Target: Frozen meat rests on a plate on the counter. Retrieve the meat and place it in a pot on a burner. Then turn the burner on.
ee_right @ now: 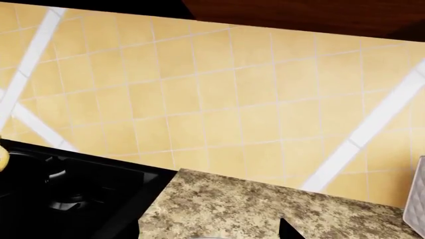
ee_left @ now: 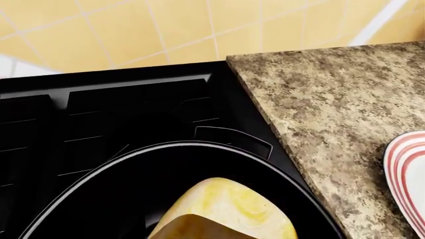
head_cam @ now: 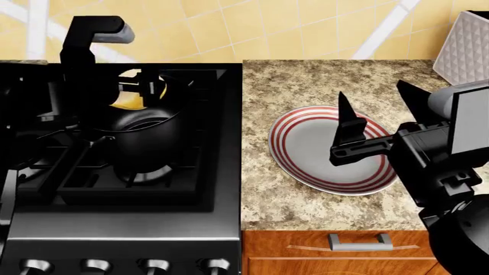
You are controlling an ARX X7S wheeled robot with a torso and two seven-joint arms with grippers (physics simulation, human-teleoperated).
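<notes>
The pale yellow meat [ee_left: 232, 206] is held in my left gripper [head_cam: 141, 91] just above the open mouth of the dark pot [head_cam: 145, 140], which stands on a burner of the black stove [head_cam: 206, 172]. In the left wrist view the meat fills the near edge over the pot's rim [ee_left: 166, 148]; the fingers themselves are hidden there. The plate [head_cam: 306, 143], grey with red and white rings, lies empty on the granite counter [head_cam: 290, 86]. My right gripper [head_cam: 372, 94] hovers open over the plate, two dark fingertips [ee_right: 287, 230] showing in the right wrist view.
A white textured appliance [head_cam: 462, 46] stands at the counter's back right. Stove knobs [head_cam: 95, 265] line the front panel. A drawer handle [head_cam: 359, 242] is below the counter. A yellow tiled wall [ee_right: 232, 99] is behind.
</notes>
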